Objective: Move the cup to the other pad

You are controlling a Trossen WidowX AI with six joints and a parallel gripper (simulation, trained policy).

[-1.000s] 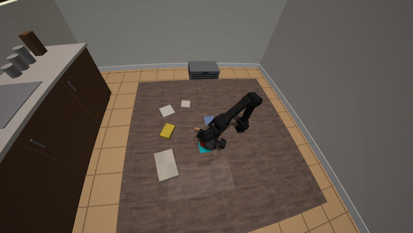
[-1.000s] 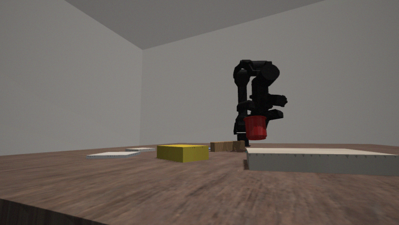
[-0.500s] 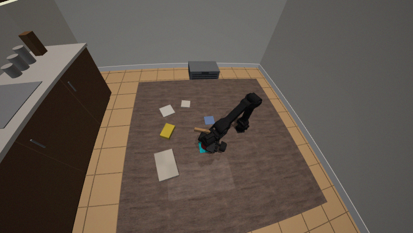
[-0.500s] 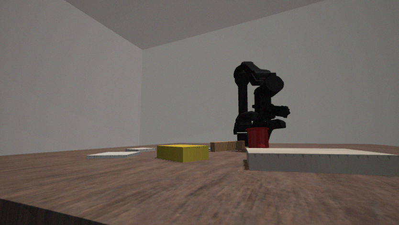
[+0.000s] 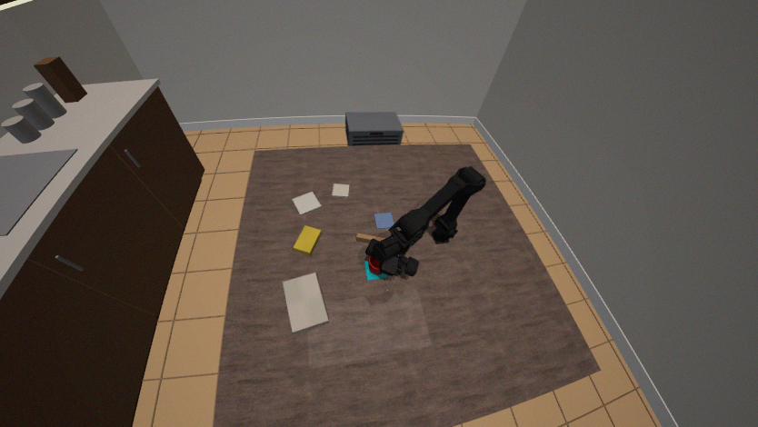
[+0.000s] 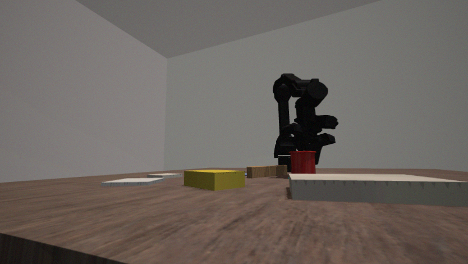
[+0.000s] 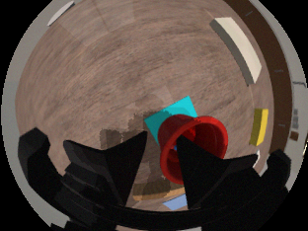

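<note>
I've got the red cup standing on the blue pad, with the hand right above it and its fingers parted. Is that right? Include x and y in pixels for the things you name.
Not quite: the pad under the red cup [image 5: 374, 265] [image 6: 303, 162] [image 7: 168, 133] is the turquoise one [image 5: 369, 273] [image 7: 182, 108], as the wrist view shows.

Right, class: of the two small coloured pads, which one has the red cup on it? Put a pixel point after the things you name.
The teal pad [image 5: 369, 275] [image 7: 184, 107], the one under the gripper; the blue pad [image 5: 383, 220] [image 7: 175, 202] has no cup on it.

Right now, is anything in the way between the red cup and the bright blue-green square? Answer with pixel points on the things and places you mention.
Nothing visible is in the way. The red cup [image 5: 374, 266] [image 6: 302, 163] [image 7: 169, 148] is already on the blue-green pad [image 5: 375, 275] [image 7: 185, 107]. The wooden bar [image 5: 366, 237] [image 6: 263, 171] [image 7: 143, 192] lies off to one side, not between them.
</note>
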